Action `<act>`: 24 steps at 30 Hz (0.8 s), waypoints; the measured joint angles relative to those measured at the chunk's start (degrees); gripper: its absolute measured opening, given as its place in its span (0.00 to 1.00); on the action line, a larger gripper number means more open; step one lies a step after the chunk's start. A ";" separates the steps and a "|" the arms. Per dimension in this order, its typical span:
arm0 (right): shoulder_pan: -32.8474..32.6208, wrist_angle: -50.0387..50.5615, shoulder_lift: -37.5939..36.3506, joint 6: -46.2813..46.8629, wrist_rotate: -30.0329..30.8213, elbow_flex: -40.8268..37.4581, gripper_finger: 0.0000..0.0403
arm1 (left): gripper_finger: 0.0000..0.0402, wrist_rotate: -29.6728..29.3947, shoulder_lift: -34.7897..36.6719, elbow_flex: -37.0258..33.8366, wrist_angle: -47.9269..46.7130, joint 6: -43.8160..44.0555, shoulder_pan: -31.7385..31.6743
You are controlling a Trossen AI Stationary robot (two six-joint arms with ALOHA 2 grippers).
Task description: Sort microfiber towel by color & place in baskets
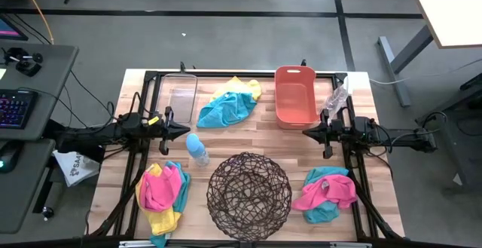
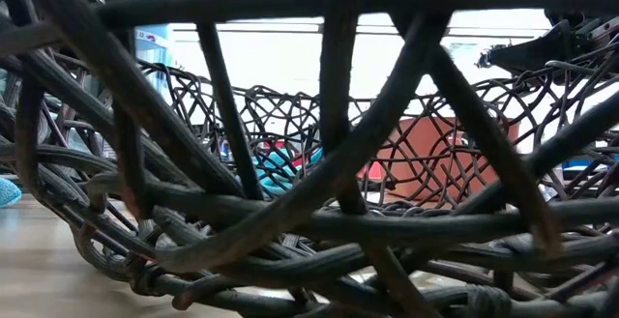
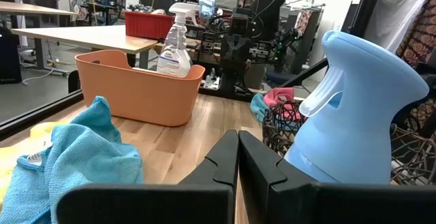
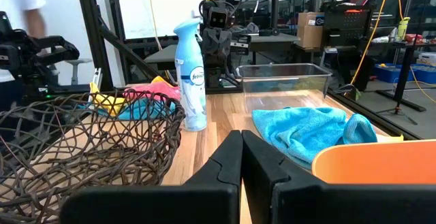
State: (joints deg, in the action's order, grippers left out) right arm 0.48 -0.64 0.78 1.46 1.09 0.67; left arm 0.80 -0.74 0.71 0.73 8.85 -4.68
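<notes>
Three heaps of towels lie on the table: a teal one with a yellow one beneath (image 1: 228,103) near the far edge, a pink, yellow and teal heap (image 1: 162,195) at the near left, and a pink and teal heap (image 1: 325,194) at the near right. The round wire basket (image 1: 249,195) stands at near centre, the orange bin (image 1: 295,96) and the clear tub (image 1: 182,96) at the far side. My left gripper (image 1: 172,124) hovers shut beside the light-blue bottle. My right gripper (image 1: 320,133) hovers shut near the orange bin. Neither touches a towel.
A light-blue spray bottle (image 1: 197,148) stands left of the wire basket, close to my left gripper. A clear spray bottle (image 1: 337,97) stands right of the orange bin. Bare wood shows between the two grippers at table centre. The low view is filled by the basket's wires (image 2: 319,163).
</notes>
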 joint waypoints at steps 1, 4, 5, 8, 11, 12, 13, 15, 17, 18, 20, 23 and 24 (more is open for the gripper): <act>0.01 -0.01 0.00 0.01 0.00 0.00 0.00 | 0.00 -0.01 0.00 0.00 0.01 0.00 0.00; 0.00 -0.01 0.00 0.01 -0.01 0.00 0.00 | 0.00 0.00 -0.01 0.00 0.00 0.01 0.01; 0.01 0.00 0.01 0.00 -0.01 0.00 0.00 | 0.00 -0.02 0.01 0.00 0.00 0.01 0.01; 0.00 0.00 0.00 0.01 -0.01 0.00 0.00 | 0.00 0.00 0.00 0.00 0.02 -0.01 0.01; -0.01 -0.01 0.00 0.00 -0.01 0.00 0.00 | 0.00 -0.01 0.00 0.00 0.01 0.00 0.00; 0.00 0.01 0.02 0.00 -0.01 0.00 0.00 | 0.00 0.00 -0.01 0.00 0.02 0.01 0.00; -0.01 -0.01 0.00 0.00 -0.01 0.00 0.00 | 0.00 0.00 -0.01 0.00 0.02 0.01 0.01; 0.00 0.01 0.01 0.00 -0.01 0.00 0.00 | 0.00 0.00 -0.01 0.00 0.00 0.01 -0.01; 0.00 0.00 0.01 0.01 0.00 0.00 0.00 | 0.00 0.00 0.01 0.00 0.01 -0.01 0.01; -0.01 -0.01 0.00 0.02 -0.01 0.00 0.00 | 0.00 -0.02 -0.01 0.00 0.01 0.01 0.00; -0.01 -0.01 0.01 0.00 0.01 0.00 0.00 | 0.00 0.00 -0.01 0.00 0.03 0.01 0.01; -0.01 -0.01 0.00 0.02 0.00 0.00 0.00 | 0.00 -0.92 -0.16 -0.02 4.95 0.37 0.01; 0.01 0.00 0.00 0.00 -0.01 0.00 0.00 | 0.00 -2.03 -0.45 -0.02 9.83 2.24 0.00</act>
State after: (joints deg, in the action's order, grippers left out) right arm 0.49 -0.64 0.78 1.46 1.08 0.67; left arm -1.23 -1.19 0.69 10.56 11.09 -4.68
